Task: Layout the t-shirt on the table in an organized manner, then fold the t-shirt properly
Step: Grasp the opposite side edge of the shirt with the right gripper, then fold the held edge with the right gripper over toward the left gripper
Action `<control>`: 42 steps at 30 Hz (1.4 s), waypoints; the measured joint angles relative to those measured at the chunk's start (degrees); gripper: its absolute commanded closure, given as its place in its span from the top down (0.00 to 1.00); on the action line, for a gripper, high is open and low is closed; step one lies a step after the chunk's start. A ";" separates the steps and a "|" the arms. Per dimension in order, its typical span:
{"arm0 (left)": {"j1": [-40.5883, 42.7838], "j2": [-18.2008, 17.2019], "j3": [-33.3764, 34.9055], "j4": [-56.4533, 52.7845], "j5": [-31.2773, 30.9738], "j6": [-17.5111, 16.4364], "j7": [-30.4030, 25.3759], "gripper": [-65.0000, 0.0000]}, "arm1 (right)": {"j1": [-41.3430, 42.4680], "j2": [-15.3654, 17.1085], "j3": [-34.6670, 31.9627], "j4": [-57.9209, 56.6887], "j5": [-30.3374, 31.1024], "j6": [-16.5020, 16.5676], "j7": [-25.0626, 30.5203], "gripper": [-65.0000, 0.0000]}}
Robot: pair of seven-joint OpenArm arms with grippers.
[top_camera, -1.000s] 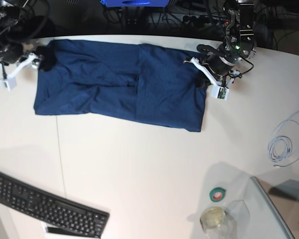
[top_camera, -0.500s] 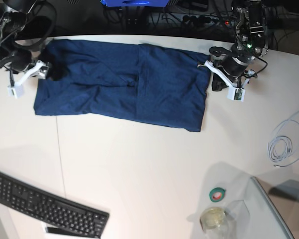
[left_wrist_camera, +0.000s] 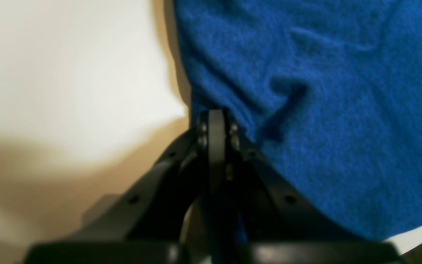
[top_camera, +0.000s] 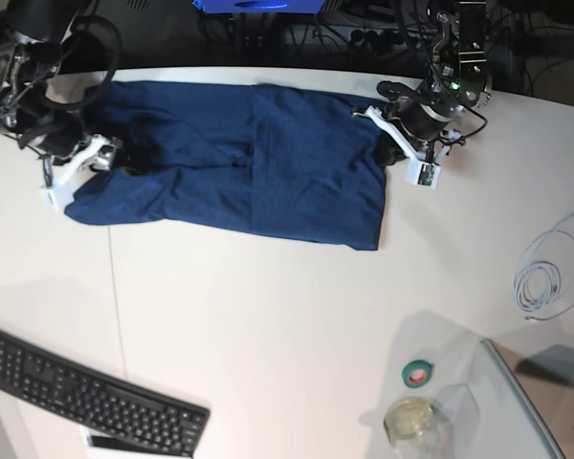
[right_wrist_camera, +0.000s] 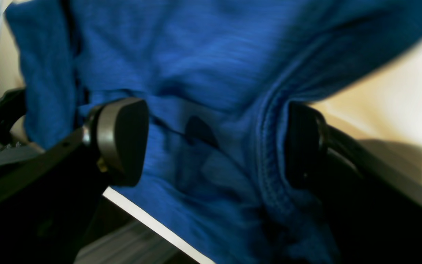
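Observation:
The navy t-shirt (top_camera: 258, 163) lies spread along the far side of the white table (top_camera: 268, 325). My left gripper (top_camera: 390, 153) is at its right edge. In the left wrist view that gripper (left_wrist_camera: 216, 126) is shut, and the t-shirt (left_wrist_camera: 324, 110) edge runs in between its fingers. My right gripper (top_camera: 129, 158) hangs over the shirt's left end. In the right wrist view it (right_wrist_camera: 213, 143) is open wide. Its fingers (right_wrist_camera: 123, 139) straddle a stitched hem and fold of the t-shirt (right_wrist_camera: 196, 73) without pinching it.
A black keyboard (top_camera: 96, 402) lies at the front left. A green tape roll (top_camera: 418, 373) and a glass jar (top_camera: 411, 418) sit at the front right beside a grey tray (top_camera: 536, 402). A white cable coil (top_camera: 545, 277) is at the right. A thin seam (top_camera: 117, 296) crosses the table.
The right gripper has moved right and toward the front, onto the shirt's left end. The left gripper went right, then back left, drawing the shirt's right edge inward.

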State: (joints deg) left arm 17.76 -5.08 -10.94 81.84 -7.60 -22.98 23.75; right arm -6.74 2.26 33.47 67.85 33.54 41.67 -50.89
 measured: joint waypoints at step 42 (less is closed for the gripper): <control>-1.27 1.70 1.86 -0.02 0.09 0.24 0.48 0.00 | -3.28 -4.79 -14.99 24.13 -7.74 -1.97 -11.98 0.01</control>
State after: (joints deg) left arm 16.49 -3.38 -9.08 81.82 -7.51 -22.74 24.23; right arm -10.02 -2.52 18.48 91.98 25.80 39.70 -62.87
